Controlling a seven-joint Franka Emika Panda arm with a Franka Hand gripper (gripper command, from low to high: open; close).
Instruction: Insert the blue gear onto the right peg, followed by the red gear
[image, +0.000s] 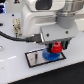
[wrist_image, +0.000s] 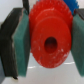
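Note:
In the exterior view the blue gear (image: 50, 55) lies on the grey black-bordered plate (image: 33, 58), toward the exterior view's right end of it. The red gear (image: 56, 48) sits just above the blue gear, held between the fingers of my gripper (image: 56, 46). In the wrist view the red gear (wrist_image: 50, 41) fills the middle, its centre hole dark, with a teal finger pad (wrist_image: 20, 44) pressed on one side and the other pad (wrist_image: 77, 37) on the other. The right peg is hidden under the gears.
The white arm body (image: 40, 17) looms over the plate, with a black cable (image: 12, 36) looping at the exterior view's left. The plate rests on a white tabletop (image: 20, 72).

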